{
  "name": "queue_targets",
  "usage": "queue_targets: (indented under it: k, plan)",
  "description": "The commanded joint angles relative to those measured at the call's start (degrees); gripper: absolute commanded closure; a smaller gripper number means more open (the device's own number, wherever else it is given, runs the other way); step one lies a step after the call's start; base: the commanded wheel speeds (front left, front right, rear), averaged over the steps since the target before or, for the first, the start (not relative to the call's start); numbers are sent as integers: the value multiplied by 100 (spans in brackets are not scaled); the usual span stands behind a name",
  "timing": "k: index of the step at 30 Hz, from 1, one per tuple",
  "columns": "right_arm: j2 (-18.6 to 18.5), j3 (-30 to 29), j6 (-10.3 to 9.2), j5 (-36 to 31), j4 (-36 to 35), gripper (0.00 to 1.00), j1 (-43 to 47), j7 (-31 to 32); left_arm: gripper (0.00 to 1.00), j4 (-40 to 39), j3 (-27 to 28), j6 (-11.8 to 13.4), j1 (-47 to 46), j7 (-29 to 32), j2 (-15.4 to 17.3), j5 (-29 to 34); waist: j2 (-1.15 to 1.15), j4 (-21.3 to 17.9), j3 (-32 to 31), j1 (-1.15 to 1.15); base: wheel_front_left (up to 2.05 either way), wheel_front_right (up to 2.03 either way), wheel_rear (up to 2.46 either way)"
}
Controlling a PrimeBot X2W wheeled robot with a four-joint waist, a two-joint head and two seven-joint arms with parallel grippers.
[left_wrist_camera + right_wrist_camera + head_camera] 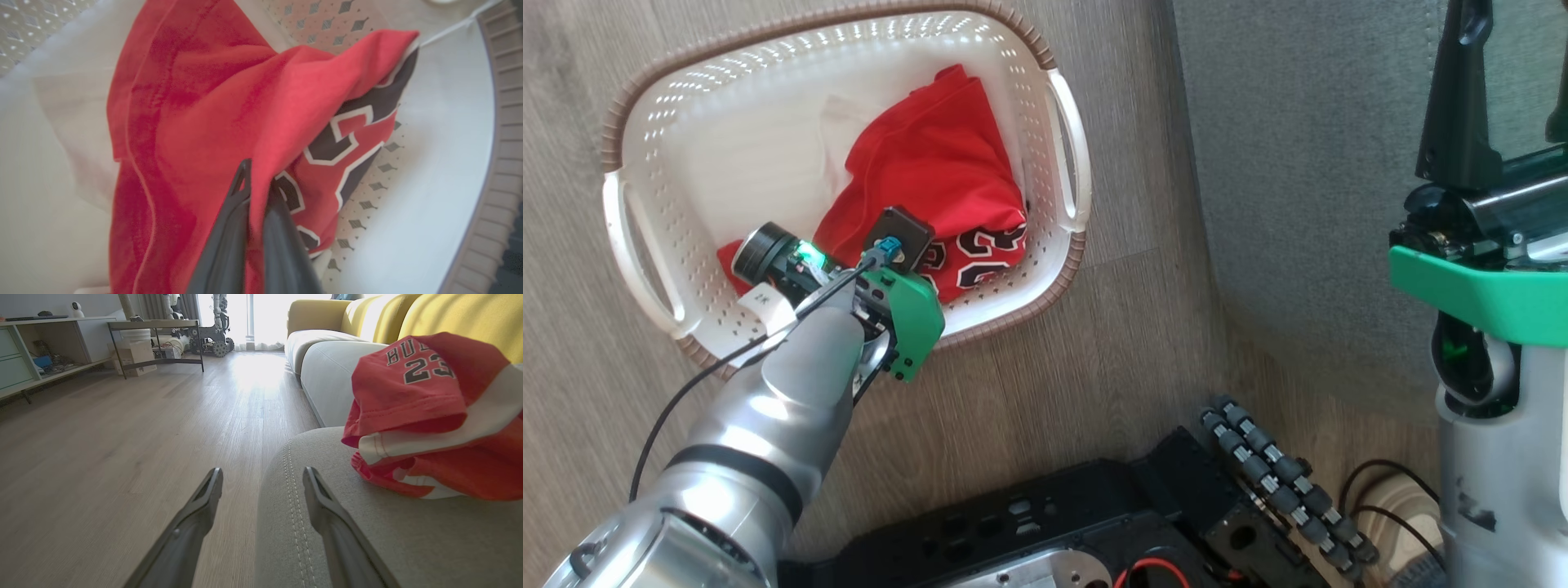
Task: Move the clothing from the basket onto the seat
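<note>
- left gripper [258, 175] reaches down into the basket [727, 122], fingers clenched on a fold of the red jersey [196, 122]; cloth bunches up between the two dark fingers
- the pinch sits on a raised ridge of fabric next to the black-and-white lettering, probably because a ridge is the easiest part of soft cloth to catch
- jersey is crumpled in the right half of the basket in the head view, bulk resting on the basket bottom; judged not lifted clear yet
- basket stands on the wood floor [1135, 327] just beside the grey seat [1298, 163], so the carry looks short
- right gripper [261, 475] is released, jaws wide apart, holding nothing; it hovers at the cushion edge, one finger over the floor side, the other over the cushion
- second jersey [429, 416] lies heaped on the seat cushion near the right gripper, apart from it; judged one garment already delivered
- step in hand: grasp made, lift-out next
- risk: thin pinch slips, or the jersey drags on the basket rim
</note>
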Motion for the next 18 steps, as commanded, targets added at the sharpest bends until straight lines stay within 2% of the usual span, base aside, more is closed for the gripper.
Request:
queue_targets:
  k: [1,8,17,18]
  plan:
    - [4,46,-2,41,-165,0,93,-35,100,-57,57,17,130,-89,25,-48,0,18,-41,-1,0,0,0]
    - [4,59,-2,94,132,0,35,-35,100,-267,23,-55,257,-452,25,-301,0,106,-509,-1,0,0,0]
    - [4,131,-2,80,770,0,113,-35,100,-638,-56,-183,460,-706,25,-627,0,193,-1507,-1,0,0,0]
    - [4,153,-2,57,948,0,180,-35,100,-757,-99,-193,483,-757,25,-661,0,224,-1800,-1,0,0,0]
